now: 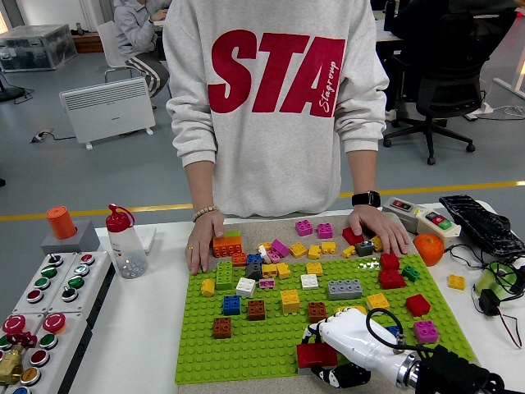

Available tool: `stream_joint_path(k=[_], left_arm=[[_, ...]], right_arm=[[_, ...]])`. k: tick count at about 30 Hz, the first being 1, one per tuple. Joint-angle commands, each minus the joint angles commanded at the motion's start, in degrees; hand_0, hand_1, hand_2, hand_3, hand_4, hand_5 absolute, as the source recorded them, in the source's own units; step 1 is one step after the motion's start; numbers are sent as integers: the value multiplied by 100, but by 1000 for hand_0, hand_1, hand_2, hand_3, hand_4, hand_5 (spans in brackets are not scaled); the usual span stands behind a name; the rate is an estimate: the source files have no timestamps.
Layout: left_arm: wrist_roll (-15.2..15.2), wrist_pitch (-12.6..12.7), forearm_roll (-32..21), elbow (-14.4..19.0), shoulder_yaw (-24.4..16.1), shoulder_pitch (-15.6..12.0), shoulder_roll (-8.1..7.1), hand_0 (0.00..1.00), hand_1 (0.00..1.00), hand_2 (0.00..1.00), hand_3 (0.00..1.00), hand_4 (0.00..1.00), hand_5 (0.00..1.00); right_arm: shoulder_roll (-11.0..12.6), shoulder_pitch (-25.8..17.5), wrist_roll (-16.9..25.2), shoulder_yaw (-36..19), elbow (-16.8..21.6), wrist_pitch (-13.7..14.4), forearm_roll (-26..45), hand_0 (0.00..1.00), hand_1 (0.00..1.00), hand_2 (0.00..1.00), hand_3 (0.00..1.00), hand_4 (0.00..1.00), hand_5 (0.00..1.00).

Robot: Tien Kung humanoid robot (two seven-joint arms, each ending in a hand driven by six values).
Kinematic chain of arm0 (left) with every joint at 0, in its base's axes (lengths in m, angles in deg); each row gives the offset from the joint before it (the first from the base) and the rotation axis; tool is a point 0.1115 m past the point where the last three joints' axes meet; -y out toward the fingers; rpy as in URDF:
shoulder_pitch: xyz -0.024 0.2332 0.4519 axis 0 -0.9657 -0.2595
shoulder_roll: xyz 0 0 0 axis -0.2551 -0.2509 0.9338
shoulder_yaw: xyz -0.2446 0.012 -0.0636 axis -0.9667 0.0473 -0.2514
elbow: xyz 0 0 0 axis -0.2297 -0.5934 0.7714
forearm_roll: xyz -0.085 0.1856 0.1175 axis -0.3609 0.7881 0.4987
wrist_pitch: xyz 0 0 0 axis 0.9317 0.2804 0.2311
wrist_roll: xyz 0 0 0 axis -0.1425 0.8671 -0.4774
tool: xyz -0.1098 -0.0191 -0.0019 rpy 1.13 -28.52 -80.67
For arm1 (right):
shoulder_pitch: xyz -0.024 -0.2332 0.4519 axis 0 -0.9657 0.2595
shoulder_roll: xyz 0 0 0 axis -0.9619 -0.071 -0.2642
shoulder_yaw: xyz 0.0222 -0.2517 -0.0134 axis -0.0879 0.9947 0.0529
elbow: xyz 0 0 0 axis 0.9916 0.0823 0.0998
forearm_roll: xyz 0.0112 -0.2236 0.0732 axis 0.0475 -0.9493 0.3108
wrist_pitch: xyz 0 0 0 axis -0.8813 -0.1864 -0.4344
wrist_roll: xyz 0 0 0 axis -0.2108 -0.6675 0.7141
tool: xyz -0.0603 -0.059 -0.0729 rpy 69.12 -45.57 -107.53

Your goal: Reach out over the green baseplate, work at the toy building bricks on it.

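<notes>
The green baseplate (271,332) lies on the table with several coloured bricks stuck on it. My right hand (332,349), white with a black arm, comes in from the lower right and is shut on a dark red brick (316,355) at the plate's near edge. Brown bricks (256,309) and a yellow brick (289,301) stand just beyond it. A person at the far side rests one hand (199,238) on the plate's far left corner and the other (377,226) on its far right. My left hand is out of view.
A clear bottle with a red cap (125,242) and an orange cup (61,222) stand at the left. A button panel (45,308) fills the lower left. An orange fruit (427,248), a switch box (418,216) and cables (492,279) lie at the right.
</notes>
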Motion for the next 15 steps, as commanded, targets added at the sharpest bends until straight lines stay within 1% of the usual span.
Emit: stream_joint_path(k=[1,6,7,12,13,15], left_arm=[[-2,0,4,0,-2,-1,0,658,688,719,576,317,998],[-14,5,29,0,-17,-8,0,658,688,719,576,317,998],[-15,6,33,0,-20,-11,0,658,688,720,576,316,998],[-23,9,53,0,-32,-27,0,658,688,720,576,316,998],[-25,9,58,0,-34,-31,0,655,688,720,575,315,998],[-29,10,69,0,-39,-40,0,655,688,720,575,315,998]], right_arm=[[-1,1,-14,-3,-1,-18,-7,313,481,526,552,524,30],[-9,3,-69,0,-4,-79,-38,313,481,526,552,524,30],[-11,1,-79,1,-3,-85,-45,359,522,560,566,533,34],[-21,-4,-146,7,7,-118,-77,359,522,560,566,533,34],[-22,-6,-162,7,12,-125,-84,436,589,640,633,549,43],[-24,-11,-192,5,25,-128,-97,436,589,640,633,549,43]])
